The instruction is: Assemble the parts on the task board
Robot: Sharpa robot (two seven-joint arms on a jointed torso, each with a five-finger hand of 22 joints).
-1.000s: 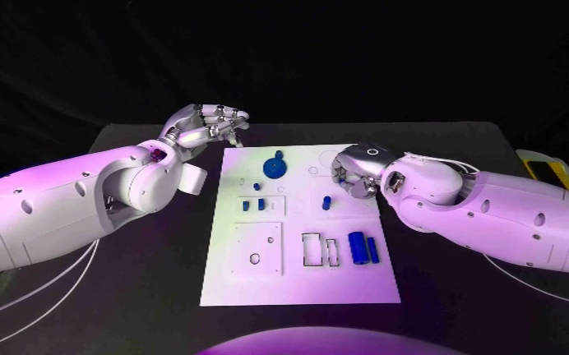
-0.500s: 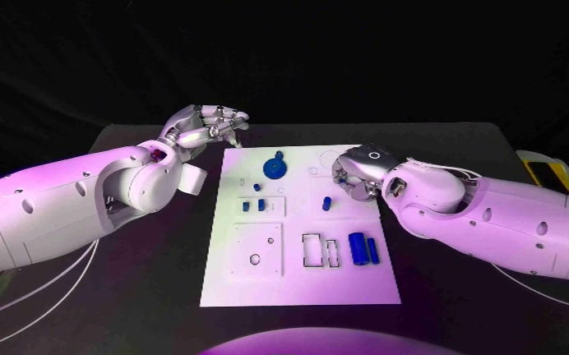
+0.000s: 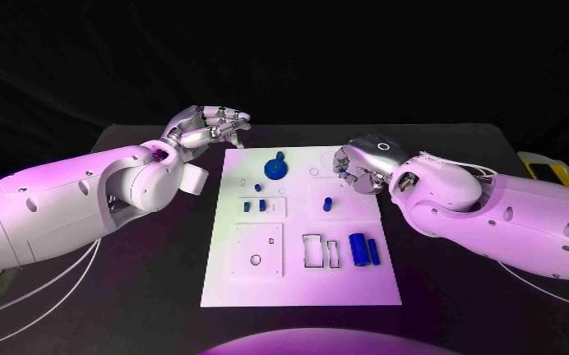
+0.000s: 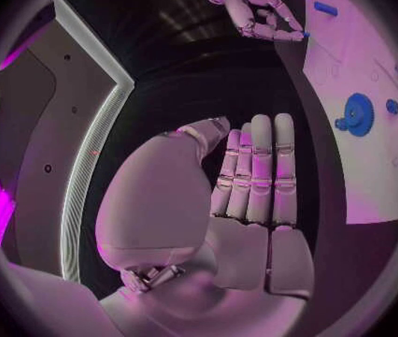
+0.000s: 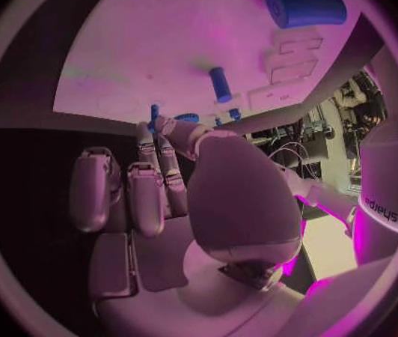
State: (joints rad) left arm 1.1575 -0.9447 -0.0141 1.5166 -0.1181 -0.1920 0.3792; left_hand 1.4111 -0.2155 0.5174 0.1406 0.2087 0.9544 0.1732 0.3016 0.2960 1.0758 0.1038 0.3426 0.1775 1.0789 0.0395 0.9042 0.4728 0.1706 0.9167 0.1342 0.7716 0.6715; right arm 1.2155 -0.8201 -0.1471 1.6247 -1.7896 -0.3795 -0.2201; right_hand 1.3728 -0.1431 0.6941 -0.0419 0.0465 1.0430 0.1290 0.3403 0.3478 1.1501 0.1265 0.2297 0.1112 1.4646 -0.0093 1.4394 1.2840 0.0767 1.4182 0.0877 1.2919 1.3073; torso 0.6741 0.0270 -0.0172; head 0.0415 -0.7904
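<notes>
The right hand [image 3: 359,168] pinches a small blue part [image 5: 154,114] over the board [image 3: 297,285] (likely to seat it); the left hand [image 3: 211,127], empty with fingers together, waits off the board over the counter [image 3: 142,289].

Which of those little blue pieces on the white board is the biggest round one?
The blue gear-like disc near the task board's far edge, closer to the left hand. It is wide and round; the other blue pieces are small pegs or short cylinders.

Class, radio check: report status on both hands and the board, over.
Left hand empty, beside task board. Right hand over board, apparently pinching small blue part. Nothing in the way.
</notes>
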